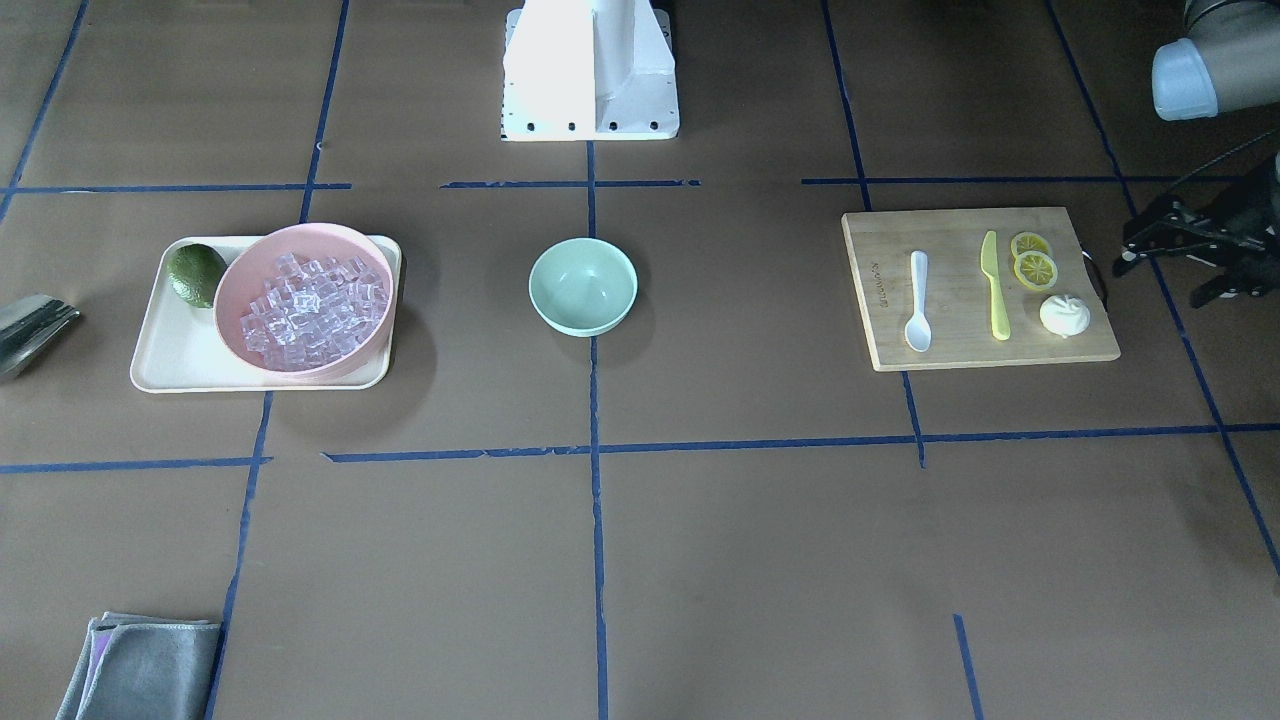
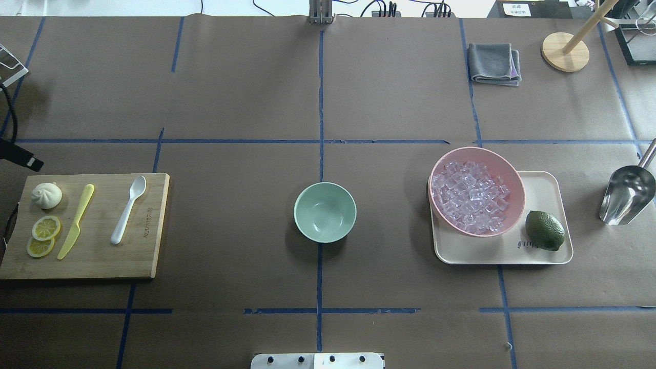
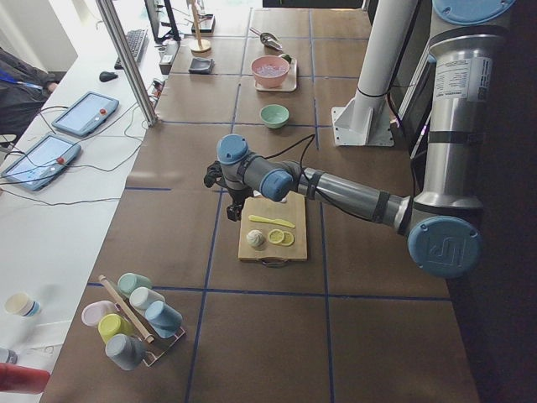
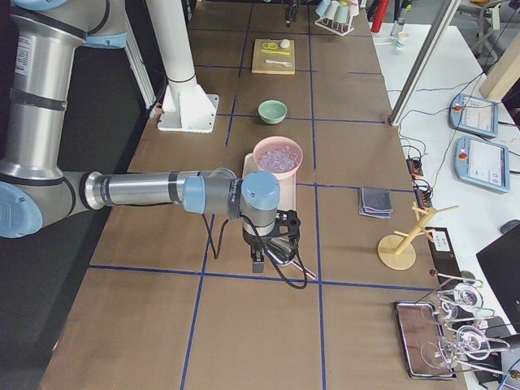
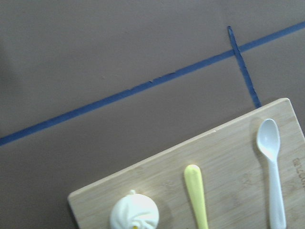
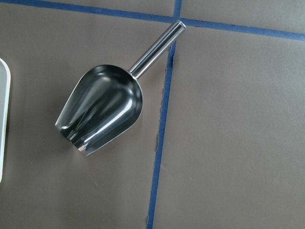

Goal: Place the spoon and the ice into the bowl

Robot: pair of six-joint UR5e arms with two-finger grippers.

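Note:
The white spoon (image 2: 128, 210) lies on a wooden cutting board (image 2: 148, 256) at my left, and also shows in the left wrist view (image 5: 271, 162). The mint-green bowl (image 2: 325, 211) stands empty at the table's middle. The ice (image 2: 469, 197) is a heap of clear cubes in a pink bowl (image 2: 515, 177) at my right. My left gripper (image 1: 1160, 270) hovers just off the board's outer edge, empty, its jaws looking spread. My right gripper (image 4: 272, 244) hangs over a steel scoop (image 2: 628, 195); it is open.
The pink bowl sits on a cream tray (image 2: 512, 253) with an avocado (image 2: 545, 230). On the board lie a yellow knife (image 2: 77, 220), lemon slices (image 2: 45, 228) and a white bun (image 2: 46, 195). A grey cloth (image 2: 494, 62) lies at the far right.

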